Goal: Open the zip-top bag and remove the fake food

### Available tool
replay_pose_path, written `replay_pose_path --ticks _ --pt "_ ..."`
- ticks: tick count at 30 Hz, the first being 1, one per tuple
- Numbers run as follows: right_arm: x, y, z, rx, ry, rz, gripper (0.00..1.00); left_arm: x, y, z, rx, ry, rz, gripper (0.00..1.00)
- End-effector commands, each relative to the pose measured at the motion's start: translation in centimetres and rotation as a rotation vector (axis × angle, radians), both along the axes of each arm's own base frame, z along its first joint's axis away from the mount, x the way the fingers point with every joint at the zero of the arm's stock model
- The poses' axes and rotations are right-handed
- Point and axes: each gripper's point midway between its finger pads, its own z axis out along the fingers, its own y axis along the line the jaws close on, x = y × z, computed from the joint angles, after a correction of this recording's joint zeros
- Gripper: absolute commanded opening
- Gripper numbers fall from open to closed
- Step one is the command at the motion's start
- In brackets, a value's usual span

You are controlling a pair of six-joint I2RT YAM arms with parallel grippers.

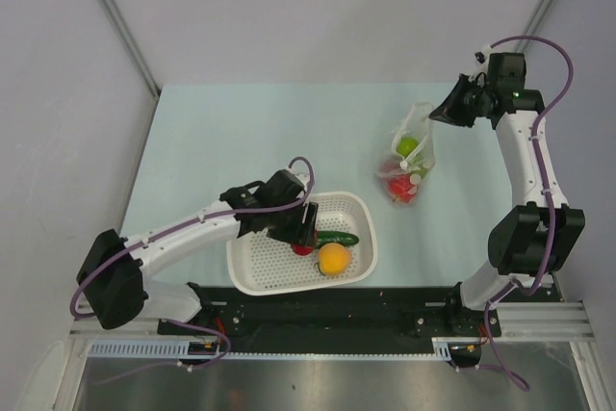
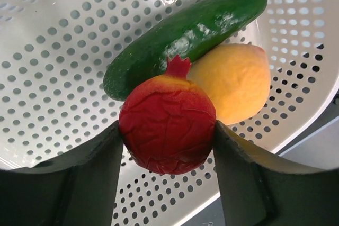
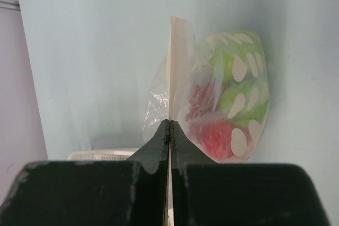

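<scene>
Left gripper is hanging inside the white perforated basket, fingers opening around the red pomegranate on both sides. The fruit is sitting just above the basket floor, touching the dark green cucumber, with the yellow-orange fruit to its right and slightly in front. Cucumber's long axis is running across the basket's right half.

Right gripper is pressing its fingers flat together on the edge of the zip-top bag. The bag is lying right of the basket and farther back on the table, well apart from it. Its long axis is running from the pinch back toward the basket's right corner. Green pieces and a red piece are showing inside the bag.

Judgement: a drop into the basket looks next. After that the bag is lying up and right of the left fingers. The right arm is nearer but is busy holding it.
</scene>
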Motion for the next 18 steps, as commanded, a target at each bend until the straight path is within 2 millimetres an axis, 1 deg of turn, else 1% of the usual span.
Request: replay_pose_path --ticks 1,2,4,6,7,8,9,10,11,12,14,15,16,17,18 --pt "0.6 0.6 1.8 -0.002 -0.056 0.034 0.00 0.0 -0.4 0.5 -0.013 -0.014 -0.001 0.74" --pt "0.5 0.7 1.9 0.002 -0.055 0.039 0.00 0.0 -0.9 1.2 -0.034 -0.041 -0.022 0.80" --pt "0.5 1.1 1.9 0.002 -0.057 0.047 0.00 0.6 -1.6 3.1 -0.072 -0.100 -0.049 0.81" --pt "0.3 1.3 1.9 0.001 -0.057 0.050 0.00 1.6 -2.8 5.2 -0.126 -0.162 -0.078 0.87" --pt "0.2 1.4 2.0 0.001 -0.059 0.053 0.00 1.9 -3.3 5.6 -0.136 -0.172 -0.092 0.89" --pt "0.2 1.5 1.9 -0.001 -0.055 0.053 0.00 2.1 -3.8 6.1 -0.150 -0.176 -0.105 0.89" --pt "0.1 1.6 1.9 0.001 -0.054 0.055 0.00 2.7 -4.4 7.4 -0.163 -0.206 -0.116 0.89" --pt "0.1 1.7 2.1 0.001 -0.059 0.057 0.00 3.1 -4.9 7.4 -0.163 -0.210 -0.119 0.88" --pt "0.0 1.8 2.1 0.002 -0.056 0.057 0.00 3.7 -5.8 8.2 -0.195 -0.234 -0.124 0.84" --pt "-0.1 1.9 2.3 0.001 -0.060 0.057 0.00 4.5 -6.7 9.7 -0.228 -0.273 -0.133 0.81" --pt "-0.3 1.9 2.1 0.002 -0.053 0.056 0.00 6.2 -8.5 10.9 -0.264 -0.319 -0.141 0.74" --pt "-0.4 1.9 2.1 0.001 -0.051 0.055 0.00 7.1 -9.9 13.4 -0.310 -0.363 -0.154 0.71" --pt "-0.4 2.0 2.1 0.000 -0.048 0.055 0.00 8.2 -11.1 13.2 -0.313 -0.368 -0.162 0.69" --pt "-0.6 2.0 2.0 -0.003 -0.043 0.055 0.00 8.8 -12.0 13.8 -0.327 -0.380 -0.171 0.63" --pt "-0.6 2.0 2.1 -0.006 -0.048 0.056 0.00 9.9 -13.3 16.5 -0.372 -0.427 -0.181 0.61"
